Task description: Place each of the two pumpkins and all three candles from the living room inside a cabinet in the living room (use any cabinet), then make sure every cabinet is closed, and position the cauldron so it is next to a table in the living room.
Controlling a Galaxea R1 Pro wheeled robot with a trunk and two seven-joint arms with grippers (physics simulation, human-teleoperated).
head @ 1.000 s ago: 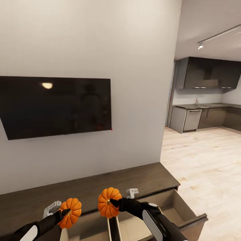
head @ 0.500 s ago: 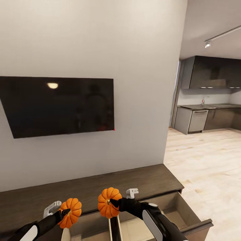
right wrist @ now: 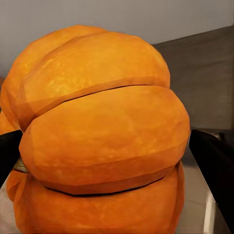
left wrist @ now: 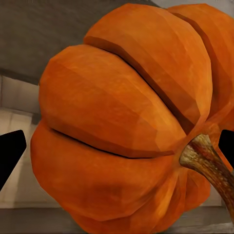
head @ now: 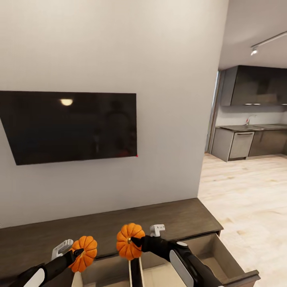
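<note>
Head view: The left gripper (head: 74, 252), at the lower left of the frame, is clamped on the left pumpkin (head: 84, 253). The right gripper (head: 134, 240), at lower centre, is clamped on the right pumpkin (head: 128, 240). Both pumpkins hang above the cabinet (head: 119, 225), whose dark-brown top spans the lower part of the frame. Two drawers (head: 215, 255) are pulled out along the bottom edge, showing pale insides. A dark television (head: 69, 125) is mounted on the white wall (head: 159, 79) at centre left. At the right edge, a kitchen (head: 251, 115) with grey cupboards stands beyond a light wooden floor (head: 247, 199).

Left wrist view: The left pumpkin (left wrist: 131, 122) occupies most of the frame, its stem (left wrist: 207, 163) at the lower right. Black fingertips (left wrist: 9, 151) press against it at the left and right edges. The cabinet top (left wrist: 44, 34) appears at the upper left.

Right wrist view: The right pumpkin (right wrist: 100, 136) sits at centre, between black fingertips (right wrist: 214, 165) at the left and right edges. The cabinet top (right wrist: 204, 83) lies at the right, the wall (right wrist: 122, 17) across the top.
</note>
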